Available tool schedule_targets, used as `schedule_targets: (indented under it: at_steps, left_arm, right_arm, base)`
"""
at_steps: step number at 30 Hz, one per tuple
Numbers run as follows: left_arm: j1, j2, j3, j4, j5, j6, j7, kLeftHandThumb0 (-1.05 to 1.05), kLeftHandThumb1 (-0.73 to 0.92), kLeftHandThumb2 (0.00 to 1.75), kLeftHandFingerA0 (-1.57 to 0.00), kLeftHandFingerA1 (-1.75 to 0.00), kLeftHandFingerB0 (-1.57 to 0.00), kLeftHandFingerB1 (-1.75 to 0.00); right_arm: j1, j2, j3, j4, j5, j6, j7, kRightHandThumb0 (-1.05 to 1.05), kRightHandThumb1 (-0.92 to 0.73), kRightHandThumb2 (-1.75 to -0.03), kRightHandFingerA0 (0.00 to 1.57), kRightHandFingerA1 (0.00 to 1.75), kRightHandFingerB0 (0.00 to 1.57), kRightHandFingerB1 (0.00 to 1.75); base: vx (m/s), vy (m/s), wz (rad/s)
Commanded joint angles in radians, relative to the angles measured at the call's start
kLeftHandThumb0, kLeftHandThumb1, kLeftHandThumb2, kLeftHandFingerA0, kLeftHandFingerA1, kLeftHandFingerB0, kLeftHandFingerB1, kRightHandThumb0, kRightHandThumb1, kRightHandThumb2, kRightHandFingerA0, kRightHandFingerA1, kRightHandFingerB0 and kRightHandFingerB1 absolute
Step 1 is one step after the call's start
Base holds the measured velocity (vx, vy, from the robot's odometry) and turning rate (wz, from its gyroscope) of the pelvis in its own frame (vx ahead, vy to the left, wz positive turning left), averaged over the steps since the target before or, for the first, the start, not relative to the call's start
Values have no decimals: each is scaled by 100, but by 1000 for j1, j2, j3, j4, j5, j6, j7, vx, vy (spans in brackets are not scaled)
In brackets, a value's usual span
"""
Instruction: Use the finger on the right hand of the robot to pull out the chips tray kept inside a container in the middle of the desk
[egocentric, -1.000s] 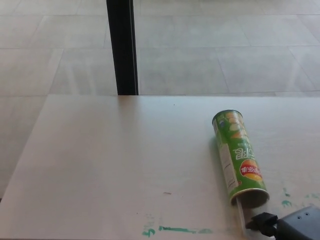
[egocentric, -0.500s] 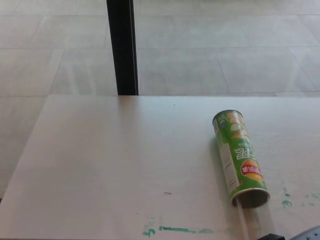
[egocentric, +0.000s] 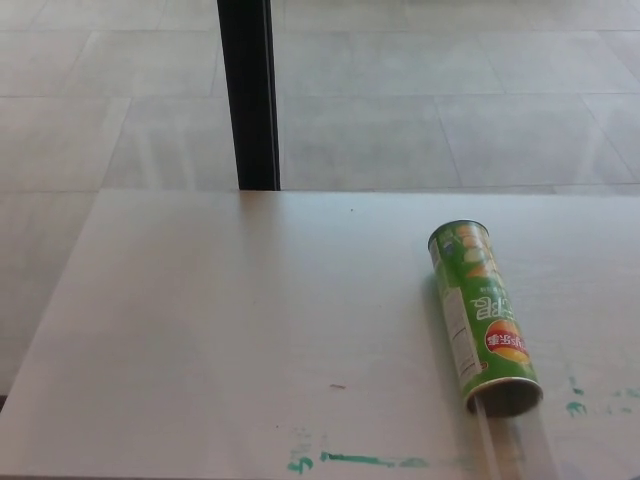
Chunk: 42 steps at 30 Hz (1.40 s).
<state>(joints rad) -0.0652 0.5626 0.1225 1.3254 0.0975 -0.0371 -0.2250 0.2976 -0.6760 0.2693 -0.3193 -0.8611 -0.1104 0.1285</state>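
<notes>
A green chips can (egocentric: 482, 315) lies on its side on the white desk (egocentric: 250, 330), right of centre, its open mouth (egocentric: 505, 397) facing the near edge. A thin clear tray edge (egocentric: 487, 438) sticks out from the mouth toward the front of the desk. Neither of my hands shows in the head view.
A black post (egocentric: 250, 95) stands behind the desk's far edge, with tiled floor beyond. Green paint marks (egocentric: 360, 461) streak the desk near its front edge, and smaller ones (egocentric: 575, 405) sit right of the can.
My right hand, seen at the bottom right corner a second ago, has drawn back out of the picture. The view has shifted slightly to the left.
</notes>
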Motion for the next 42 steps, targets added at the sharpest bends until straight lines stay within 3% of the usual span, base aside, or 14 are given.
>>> schedule_targets:
  at_steps: [1, 6, 7, 8, 15, 16, 17, 18, 19, 24, 25, 26, 27, 42]
  left_arm:
    - [6, 21, -7, 0, 9, 5, 4, -47, 71, 60, -49, -64, -47, -50]
    - [7, 18, -9, 3, 12, 0, 12, -46, 70, 60, -50, -61, -50, -50]
    - [9, 19, -5, 1, 6, 2, 11, -44, 54, 98, -50, -70, -41, -61]
    - [10, 18, -6, 4, 8, 0, 12, -47, 69, 61, -50, -60, -48, -49]
    - [9, 18, 9, 1, -5, 4, -1, -44, 70, 60, -50, -62, -49, -50]
    - [9, 19, -5, 2, 10, 3, 8, -45, 71, 60, -48, -59, -49, -49]
    - [7, 18, -7, 2, 13, 6, 12, -44, 54, 98, -50, -69, -40, -60]
    - [6, 18, -8, 3, 13, 6, 13, -44, 54, 98, -50, -69, -40, -60]
    - [11, 17, -11, 4, 14, 2, 13, -47, 70, 61, -51, -61, -48, -49]
    - [18, 20, -16, -2, 11, -5, 9, -47, 70, 60, -51, -63, -49, -50]
    - [17, 20, -19, -1, 13, -7, 10, -44, 55, 99, -50, -69, -40, -60]
    - [16, 20, -23, 0, 15, -8, 11, -44, 55, 99, -50, -69, -40, -60]
    - [14, 17, -18, 5, 10, -2, 12, -45, 71, 60, -50, -60, -48, -48]
    - [21, 25, -16, 6, 7, -6, 7, -46, 71, 61, -52, -64, -49, -52]
  right_arm:
    - [42, -8, -7, -2, 6, -46, -12, -16, -52, -56, 96, 126, 51, 45]
    - [68, -19, -24, -14, 5, -59, -11, -17, -53, -57, 94, 130, 50, 46]
    - [71, -18, -26, -5, 3, -76, -34, -16, -51, -57, 97, 129, 51, 47]
    - [75, -17, -29, -13, 3, -73, -27, -17, -51, -57, 96, 128, 50, 47]
    - [68, 2, -46, -55, -19, -20, 29, -18, -53, -56, 94, 117, 33, 39]
    - [54, 13, -58, -67, -21, -6, 28, -15, -34, -85, 101, 102, 9, 50]
    - [30, 20, -75, -93, -2, 15, 59, -17, -50, -56, 99, 101, 8, 28]
    - [27, 23, -79, -97, -1, 17, 66, -17, -50, -56, 99, 101, 8, 28]
    - [30, 33, -89, -99, -1, 12, 41, -17, -48, -58, 102, 101, 7, 32]
    - [-25, 68, -151, -145, 39, 42, 77, -19, -46, -67, 96, 99, 0, 0]
    - [-31, 69, -169, -157, 55, 43, 81, -20, -45, -66, 97, 95, 0, 0]
    - [-37, 71, -190, -170, 76, 39, 81, -20, -45, -66, 97, 95, 0, 0]
    - [-37, 77, -205, -184, 66, 44, 76, -21, -45, -67, 101, 97, 0, 3]
    - [233, 81, -741, -333, 408, 61, 219, -7, -50, -56, 91, 107, 2, 30]
  base:
    - [0, 0, 0]
    - [0, 0, 0]
    - [0, 0, 0]
    - [0, 0, 0]
    - [0, 0, 0]
    - [0, 0, 0]
    - [0, 0, 0]
    - [0, 0, 0]
    - [0, 0, 0]
    - [0, 0, 0]
    - [0, 0, 0]
    - [0, 0, 0]
    - [0, 0, 0]
    - [0, 0, 0]
